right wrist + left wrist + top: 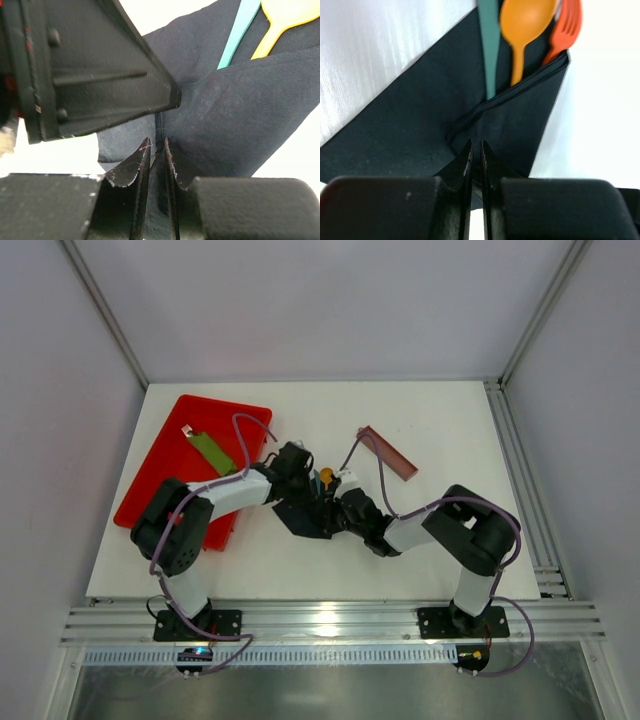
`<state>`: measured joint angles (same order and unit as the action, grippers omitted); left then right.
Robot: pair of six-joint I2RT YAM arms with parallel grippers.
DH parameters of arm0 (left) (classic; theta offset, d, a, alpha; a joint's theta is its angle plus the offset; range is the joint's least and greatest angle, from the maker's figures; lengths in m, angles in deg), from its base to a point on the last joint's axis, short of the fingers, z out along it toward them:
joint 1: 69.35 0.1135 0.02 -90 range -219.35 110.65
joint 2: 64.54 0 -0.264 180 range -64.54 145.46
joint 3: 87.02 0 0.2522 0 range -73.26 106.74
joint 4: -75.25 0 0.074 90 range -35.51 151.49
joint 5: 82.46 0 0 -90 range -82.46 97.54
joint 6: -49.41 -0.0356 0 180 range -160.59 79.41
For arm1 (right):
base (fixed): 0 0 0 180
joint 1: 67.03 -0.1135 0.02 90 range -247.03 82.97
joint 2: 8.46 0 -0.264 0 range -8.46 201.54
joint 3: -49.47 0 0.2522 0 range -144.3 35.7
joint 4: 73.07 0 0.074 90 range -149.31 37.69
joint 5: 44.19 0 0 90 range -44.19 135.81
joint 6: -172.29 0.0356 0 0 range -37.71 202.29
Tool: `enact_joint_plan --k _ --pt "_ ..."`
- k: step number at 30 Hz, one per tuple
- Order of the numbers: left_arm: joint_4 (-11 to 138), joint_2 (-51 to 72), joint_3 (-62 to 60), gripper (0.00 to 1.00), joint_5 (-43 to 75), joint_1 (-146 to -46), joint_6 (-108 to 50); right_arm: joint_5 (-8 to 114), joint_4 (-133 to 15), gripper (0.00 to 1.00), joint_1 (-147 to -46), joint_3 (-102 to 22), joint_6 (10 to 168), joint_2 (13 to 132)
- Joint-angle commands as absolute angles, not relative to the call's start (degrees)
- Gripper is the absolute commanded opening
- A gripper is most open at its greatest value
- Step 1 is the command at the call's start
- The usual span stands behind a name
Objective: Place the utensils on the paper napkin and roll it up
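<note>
The black paper napkin (410, 130) lies on the white table with one flap folded over the utensils. An orange spoon (522, 25), a red-orange fork (565, 30) and a teal handle (490, 55) stick out past the fold. My left gripper (475, 150) is shut on the napkin's folded edge. My right gripper (157, 147) is part open at a fold of the napkin (240, 110) right beside the left finger (100, 75). The spoon (285, 17) and teal handle (240, 35) show beyond. In the top view both grippers (312, 495) (335, 508) meet over the napkin (300, 520).
A red tray (170, 475) with a flat green piece (212, 452) lies at the left, close behind the left arm. A long brown tray (390, 453) lies behind the right gripper. A metal rail runs along the table's right edge (520, 470).
</note>
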<state>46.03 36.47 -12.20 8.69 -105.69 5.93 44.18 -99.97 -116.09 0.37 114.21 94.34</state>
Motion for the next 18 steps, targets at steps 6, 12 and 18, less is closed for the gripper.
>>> enact_joint_plan --k 6,12,18 --pt "48.0 37.1 -15.2 0.07 8.0 -105.5 5.4 43.3 -101.4 0.19 -116.5 1.6 115.2 93.0" --pt "48.9 36.5 -17.5 0.07 6.2 -105.5 5.3 43.4 -93.2 0.20 -115.7 -0.1 116.9 83.9" --pt "49.6 36.4 -18.5 0.07 6.4 -105.5 5.6 43.0 -80.0 0.12 -110.8 -7.4 117.9 79.6"
